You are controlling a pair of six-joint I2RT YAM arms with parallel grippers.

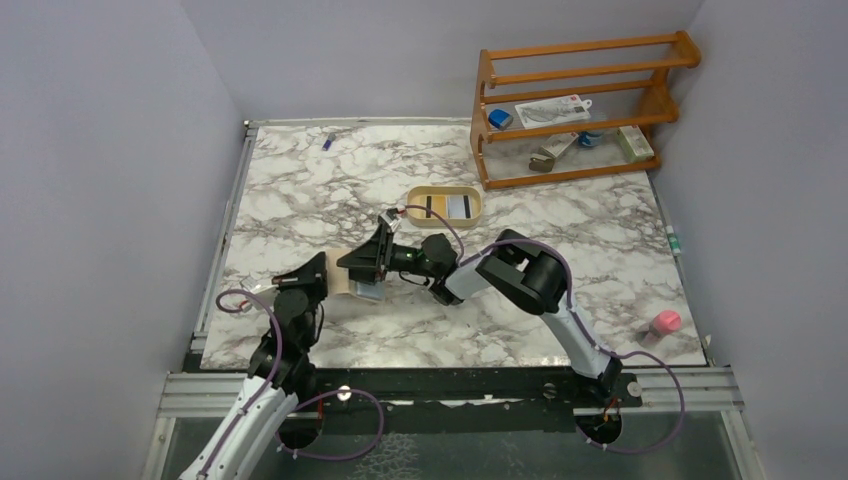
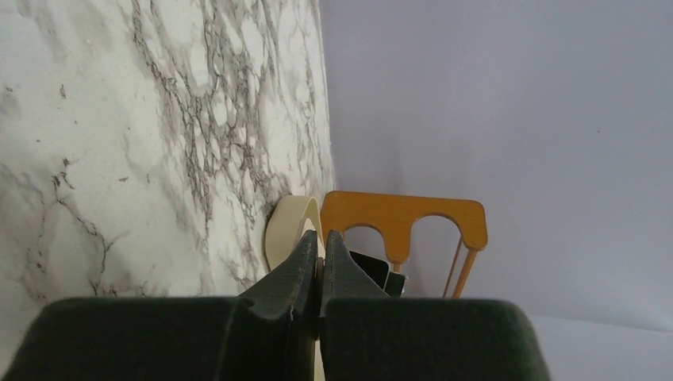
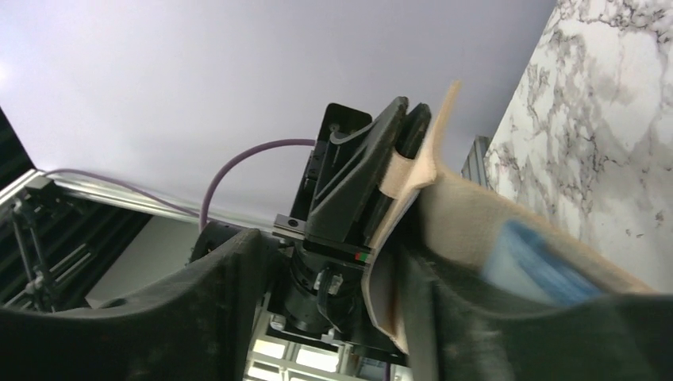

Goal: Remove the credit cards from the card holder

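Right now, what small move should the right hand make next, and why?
Probably bring the right hand's fingers around the blue card, close them and draw it out, away from the left hand. The left hand clamps one flap of the card holder, the pocket gapes, and the card sits inside with the right hand open beside it.

We are seeing the holder (image 1: 342,284) as a tall tan flap and a wide body beside the right claw (image 1: 362,270), which is covering part of it. In the right wrist view a blue card (image 3: 530,266) is showing blurred, its lower edge disappearing behind the claw's finger (image 3: 508,341). The rack's (image 1: 580,110) items are reading too small to name.
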